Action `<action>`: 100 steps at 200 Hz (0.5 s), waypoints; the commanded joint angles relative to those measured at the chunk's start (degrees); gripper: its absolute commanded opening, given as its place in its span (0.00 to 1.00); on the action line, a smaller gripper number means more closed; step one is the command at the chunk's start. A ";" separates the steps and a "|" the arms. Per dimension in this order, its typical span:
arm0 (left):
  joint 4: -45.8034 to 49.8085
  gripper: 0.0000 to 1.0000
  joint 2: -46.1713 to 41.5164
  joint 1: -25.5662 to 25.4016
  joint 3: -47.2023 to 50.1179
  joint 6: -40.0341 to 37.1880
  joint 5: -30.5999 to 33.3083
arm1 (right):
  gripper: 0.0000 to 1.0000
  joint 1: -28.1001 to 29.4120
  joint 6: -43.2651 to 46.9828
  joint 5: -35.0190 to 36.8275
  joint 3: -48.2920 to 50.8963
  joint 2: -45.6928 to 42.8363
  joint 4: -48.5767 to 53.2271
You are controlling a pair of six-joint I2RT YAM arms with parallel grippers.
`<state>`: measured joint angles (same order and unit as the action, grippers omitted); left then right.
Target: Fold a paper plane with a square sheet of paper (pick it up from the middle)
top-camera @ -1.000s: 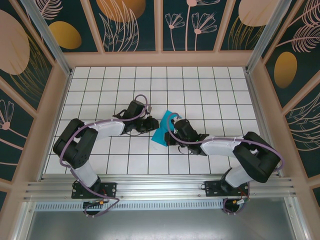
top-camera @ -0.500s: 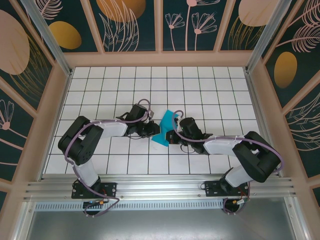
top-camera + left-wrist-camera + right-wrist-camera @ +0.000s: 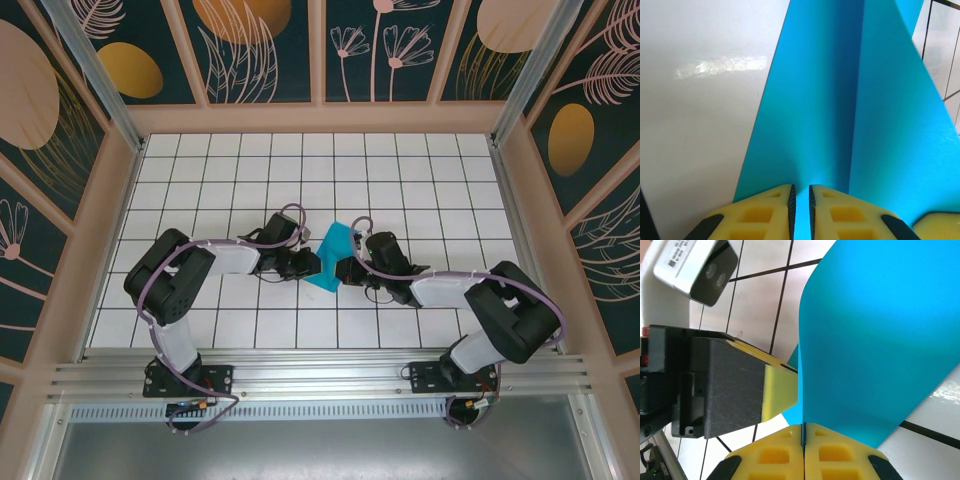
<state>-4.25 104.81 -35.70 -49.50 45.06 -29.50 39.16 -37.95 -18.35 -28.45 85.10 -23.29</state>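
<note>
The square sheet of paper [image 3: 336, 245] is a creased teal shape lying on the table with a raised fold between the two grippers at mid-table. My right gripper [image 3: 346, 270] is shut on its lower edge [image 3: 803, 432], and the sheet [image 3: 880, 330] rises from the jaws. My left gripper [image 3: 311, 264] points at the sheet from the left, one yellow finger [image 3: 780, 390] touching its face. In the left wrist view the jaws [image 3: 800, 200] stand a thin slit apart against the creased paper [image 3: 815, 110]. Teal shows in the slit, and I cannot tell whether paper is pinched there. No finished paper plane is in view.
The white gridded table [image 3: 400, 160] has a wooden rim and patterned walls on three sides. The left arm's white wrist camera [image 3: 695, 265] sits close beside the sheet. An aluminium rail [image 3: 320, 375] runs along the near edge by the arm bases.
The left gripper has moved down and slightly nearer, up against the sheet. The sheet, in the right gripper, has stayed in about the same place.
</note>
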 commanded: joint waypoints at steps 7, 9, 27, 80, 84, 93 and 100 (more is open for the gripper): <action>2.31 0.19 0.92 -0.12 -0.69 -2.07 1.66 | 0.08 -1.22 1.86 -2.04 -1.19 1.35 1.86; 2.32 0.19 0.87 -0.17 -0.69 -2.01 1.71 | 0.08 -1.26 2.01 -2.15 -1.29 1.46 1.98; 2.24 0.19 0.83 -0.16 -0.82 -2.04 1.63 | 0.08 -1.84 3.35 -2.88 -2.14 2.12 3.62; 2.27 0.19 1.42 -0.17 -1.13 -2.17 1.46 | 0.09 -3.46 7.22 -3.45 -5.03 4.27 7.97; 2.31 0.19 1.43 -0.24 -1.13 -2.21 1.42 | 0.09 -3.52 7.53 -3.62 -5.24 4.47 8.27; 2.31 0.19 1.44 -0.21 -1.18 -2.34 1.40 | 0.09 -3.69 8.18 -3.90 -5.72 4.74 8.81; 2.32 0.19 1.53 -0.20 -1.25 -2.30 1.41 | 0.09 -3.74 8.52 -3.84 -6.04 4.95 9.11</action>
<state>-3.99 104.86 -35.70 -49.69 44.29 -29.36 36.07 -32.75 -20.97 -32.21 88.75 -17.12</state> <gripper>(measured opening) 0.194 0.090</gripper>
